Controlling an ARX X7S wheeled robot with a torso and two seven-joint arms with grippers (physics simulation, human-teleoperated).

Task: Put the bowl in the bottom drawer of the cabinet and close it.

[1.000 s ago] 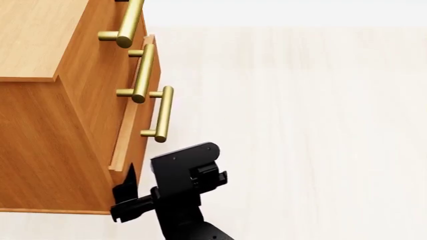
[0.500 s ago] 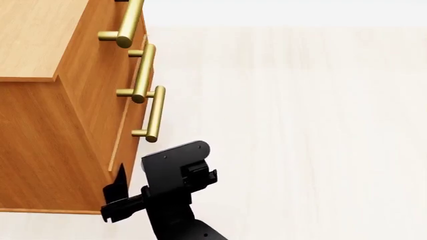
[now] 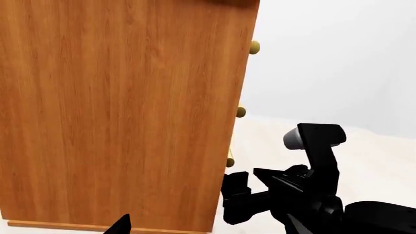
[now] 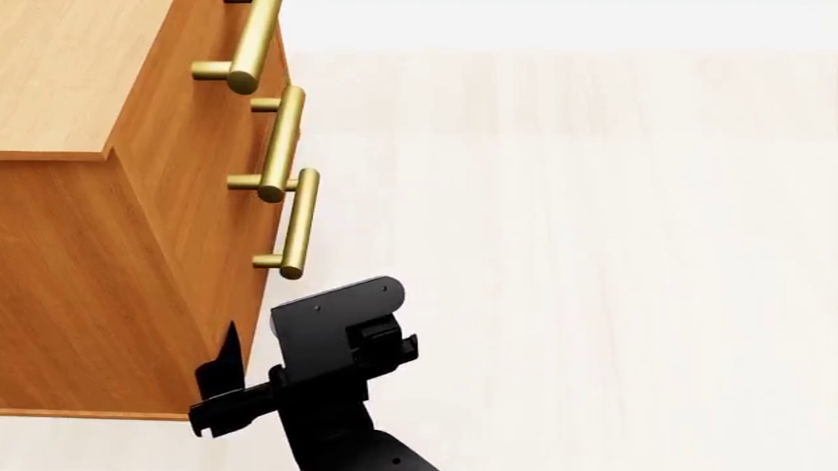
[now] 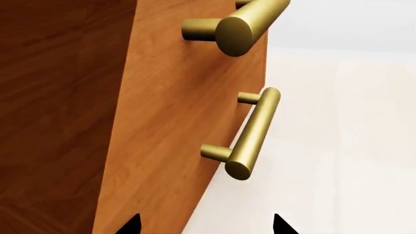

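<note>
Bowl first: it appears in none of the three views, so if it is in the bottom drawer, that is a judgement and not something seen.

Left wrist view: the cabinet (image 3: 117,112) shows its plain orange-brown side, with the ends of three brass handles poking past its front edge. The lowest end (image 3: 230,162) sits in line with the two above. The right gripper (image 3: 233,200) is just beside the lower front corner, its jaws apart and holding nothing. Of the left gripper only two dark fingertips show at the frame edge, well apart, so its jaws are open.

Head view: a second ago the bottom drawer (image 4: 242,285) stood out from the cabinet (image 4: 78,265) with its side wall showing. Now its front lies flush with the fronts above, and its handle (image 4: 298,224) has moved in towards the cabinet. The right gripper (image 4: 220,388) has followed it in and sits at the lower front corner, jaws apart. To my eye the closing is done, or very nearly.

Right wrist view: the drawer front (image 5: 169,161) is smooth grained wood with no gap showing at its edge. Its brass bar handle (image 5: 252,134) stands on two short posts. The right gripper (image 5: 204,225) shows only two fingertips, well apart.
</note>
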